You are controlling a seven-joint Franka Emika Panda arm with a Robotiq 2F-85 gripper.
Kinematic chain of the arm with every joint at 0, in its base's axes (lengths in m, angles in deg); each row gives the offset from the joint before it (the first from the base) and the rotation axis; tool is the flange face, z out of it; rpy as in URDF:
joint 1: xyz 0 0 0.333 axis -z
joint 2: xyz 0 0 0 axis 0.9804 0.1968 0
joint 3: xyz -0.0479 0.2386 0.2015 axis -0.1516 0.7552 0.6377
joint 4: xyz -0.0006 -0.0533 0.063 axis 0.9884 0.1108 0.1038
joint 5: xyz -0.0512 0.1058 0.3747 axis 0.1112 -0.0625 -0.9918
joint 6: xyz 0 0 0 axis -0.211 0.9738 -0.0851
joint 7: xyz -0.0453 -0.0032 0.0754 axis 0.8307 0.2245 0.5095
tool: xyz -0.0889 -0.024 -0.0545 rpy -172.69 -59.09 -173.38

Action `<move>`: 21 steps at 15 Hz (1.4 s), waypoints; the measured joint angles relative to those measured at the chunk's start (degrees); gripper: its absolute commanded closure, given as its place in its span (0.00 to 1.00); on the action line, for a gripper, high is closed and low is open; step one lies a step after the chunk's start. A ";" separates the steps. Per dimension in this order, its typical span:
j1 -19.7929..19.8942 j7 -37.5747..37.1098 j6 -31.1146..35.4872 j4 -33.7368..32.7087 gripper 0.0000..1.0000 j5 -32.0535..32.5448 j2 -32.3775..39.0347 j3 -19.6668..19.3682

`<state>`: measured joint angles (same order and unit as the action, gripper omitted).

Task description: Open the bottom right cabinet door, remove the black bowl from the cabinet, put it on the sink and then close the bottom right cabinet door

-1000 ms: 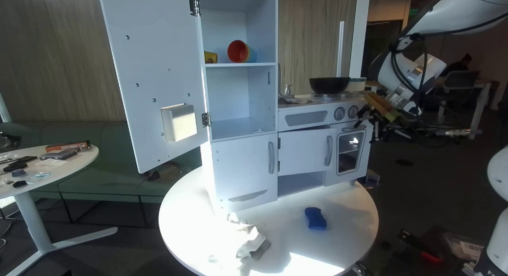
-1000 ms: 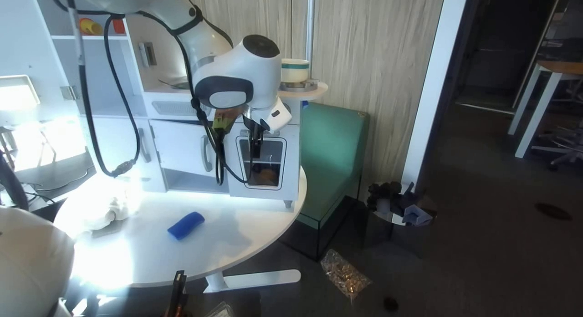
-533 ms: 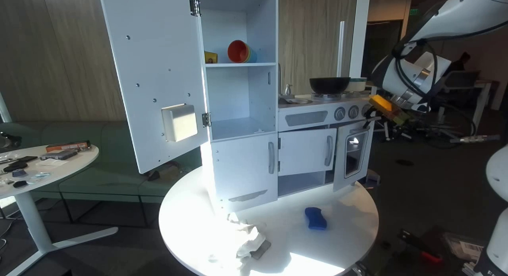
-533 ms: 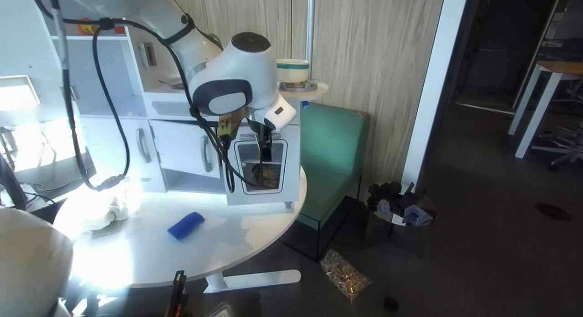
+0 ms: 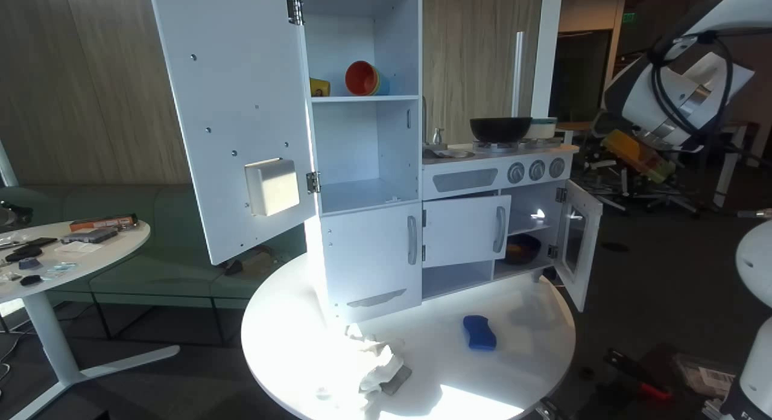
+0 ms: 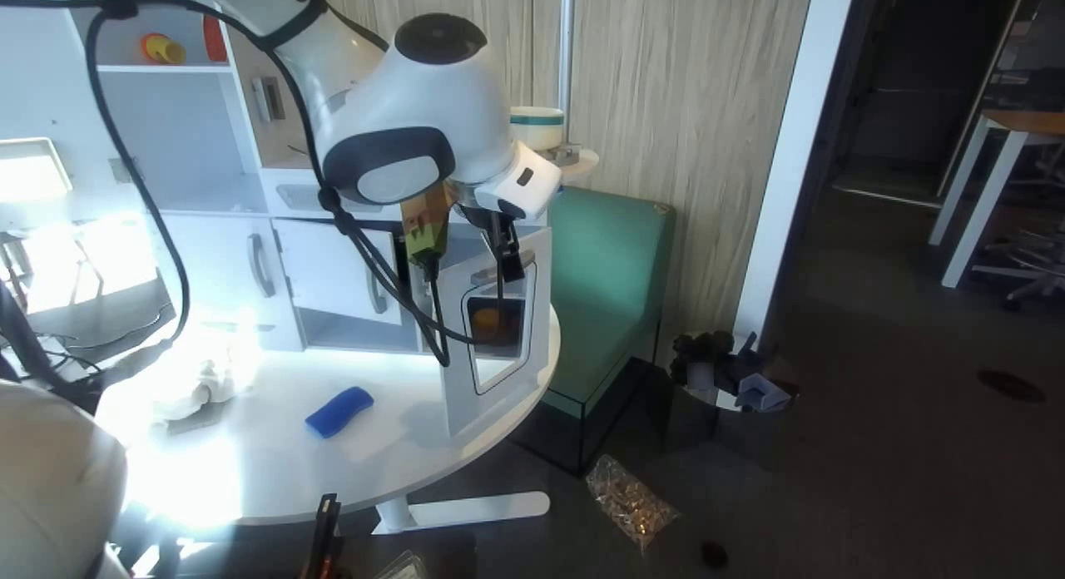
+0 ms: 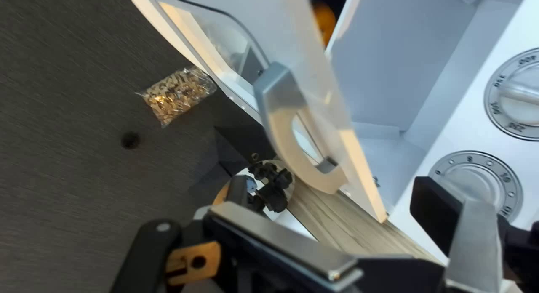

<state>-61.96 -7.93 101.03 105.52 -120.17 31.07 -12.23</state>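
Standing open at the lower right of a pale toy kitchen, the cabinet door juts outward in both exterior views; a dark bowl sits inside the cabinet, on its floor below the shelf; the gripper hangs by the door with its fingers spread well apart; in the wrist view the door's handle shows beyond the gap between them, though whether a finger touches the door cannot be told; the sink lies in the counter left of the burners, with a soap pump near it; a black pan stands over a burner, partly in front of a cream pot with a green band; a blue sponge lies on the round white table in front, well apart from a crumpled white cloth partly washed out by sunlight; at far left, the tall cupboard's door stands open too, and a stack of nested cups lies on its side on the upper shelf; a clear bag of small pieces lies on the dark floor.
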 measured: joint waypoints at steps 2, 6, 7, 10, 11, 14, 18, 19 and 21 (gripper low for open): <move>0.00 5.14 -0.42 1.79 0.00 0.12 -5.58 -1.53; -0.07 10.29 -4.65 5.53 0.00 6.48 -13.96 -1.49; -0.82 10.51 -5.65 6.39 0.00 8.26 -15.23 -1.23; -4.94 13.14 -9.19 6.77 0.00 8.87 -16.13 -0.10; -7.43 13.52 -10.21 6.47 0.00 8.90 -15.88 -0.24; -15.44 15.18 -14.86 3.93 0.00 8.58 -13.71 -2.16; -18.89 18.07 -18.66 1.18 0.00 7.77 -9.63 -4.22; -18.74 18.07 -18.66 1.27 0.00 7.77 -9.49 -4.13; -18.48 18.07 -18.66 1.36 0.00 7.77 -9.69 -4.11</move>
<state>-80.44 10.14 82.36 106.88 -112.40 21.38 -16.34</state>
